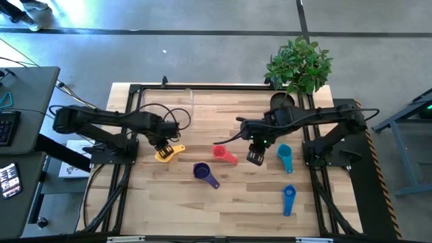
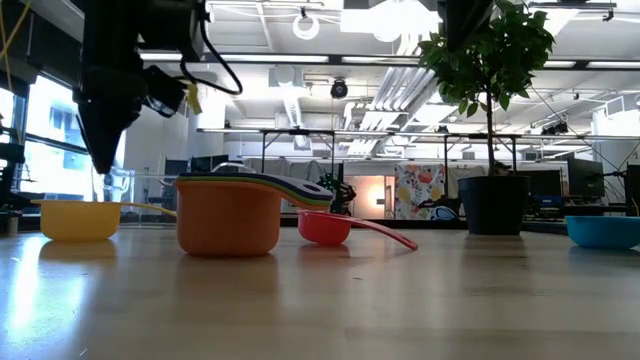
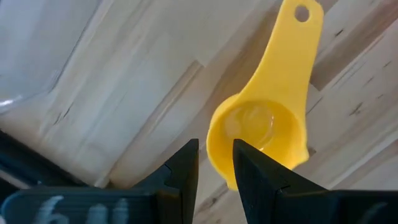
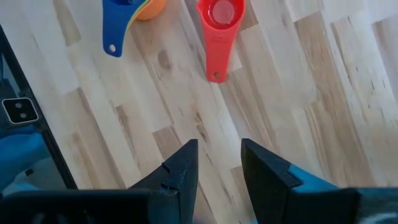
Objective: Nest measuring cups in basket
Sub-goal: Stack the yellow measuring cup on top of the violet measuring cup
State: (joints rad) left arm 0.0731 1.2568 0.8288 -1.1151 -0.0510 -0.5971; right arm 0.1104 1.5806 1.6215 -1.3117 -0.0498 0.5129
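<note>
My left gripper [image 1: 162,147] [image 3: 216,158] hovers just above the yellow cup [image 1: 167,154] [image 3: 258,134], fingers a narrow gap apart over the bowl's rim; the low view shows its tips [image 2: 103,165] clear of the cup [image 2: 80,220], which stands on the table. My right gripper [image 1: 255,158] [image 4: 219,163] is narrowly open over bare wood between the red cup [image 1: 225,154] [image 4: 219,28] and the teal cup [image 1: 284,158]. A nested stack, orange outermost [image 2: 228,215], purple on top [image 1: 204,173], stands near the middle. A blue cup [image 1: 289,198] lies alone. The clear basket [image 1: 190,101] sits far left.
A dark plant pot [image 1: 282,101] with a leafy plant [image 1: 300,64] stands at the table's far right, just behind the right arm. Black cables loop over the basket area [image 1: 177,118]. Open wood lies along the near edge [image 1: 202,216].
</note>
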